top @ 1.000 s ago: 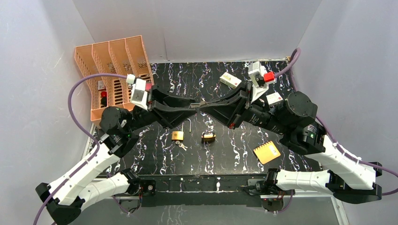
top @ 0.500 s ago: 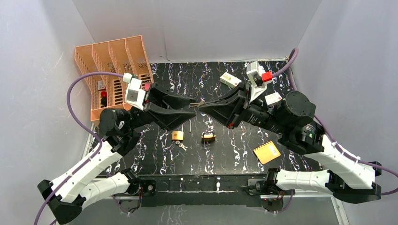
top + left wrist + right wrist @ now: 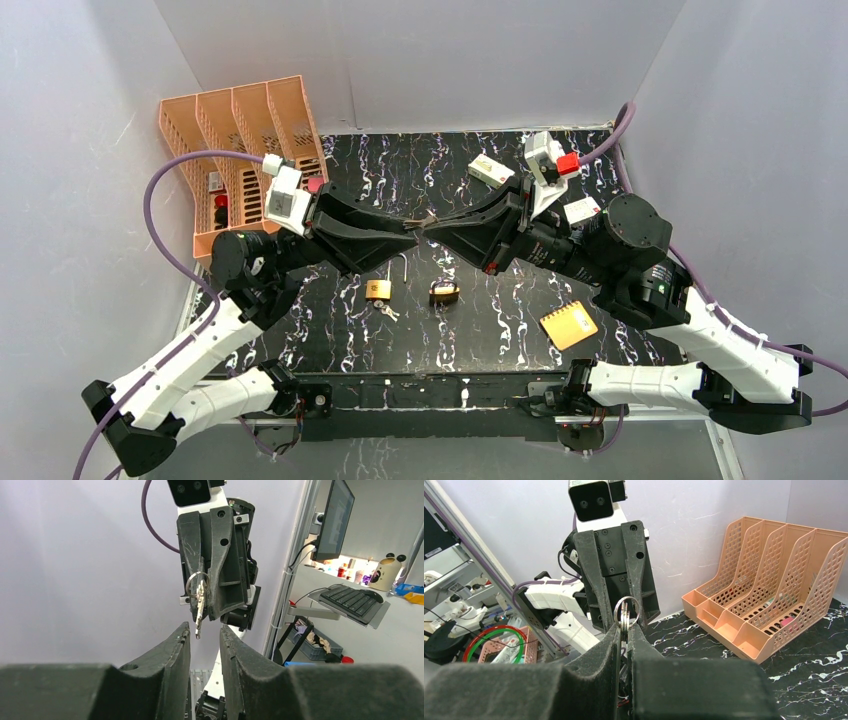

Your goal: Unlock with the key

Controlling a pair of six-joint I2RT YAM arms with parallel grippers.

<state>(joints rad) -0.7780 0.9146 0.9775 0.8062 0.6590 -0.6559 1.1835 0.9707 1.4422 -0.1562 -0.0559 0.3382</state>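
The key [image 3: 200,605], a small silver bunch on a ring, hangs in the air between the two arms. My right gripper [image 3: 626,627] is shut on it, with the ring [image 3: 626,614] sticking out above the fingertips. My left gripper [image 3: 205,630] faces it tip to tip, its jaws a little apart. The key's tip sits just at the gap without being pinched. From above, both grippers meet over the table's middle, the left gripper [image 3: 408,233] and the right gripper [image 3: 438,224]. Below them lie a brass padlock [image 3: 378,289] with a raised shackle and a second padlock [image 3: 444,293].
Another small key [image 3: 386,310] lies by the left padlock. An orange file rack [image 3: 240,140] stands at the back left. A yellow notepad [image 3: 568,325] lies front right. Small white boxes [image 3: 491,171] lie at the back of the black marble table [image 3: 500,300].
My left gripper's jaws widened, then narrowed around the key's tip, and its wrist shifted slightly left. The right gripper kept its hold and barely moved.
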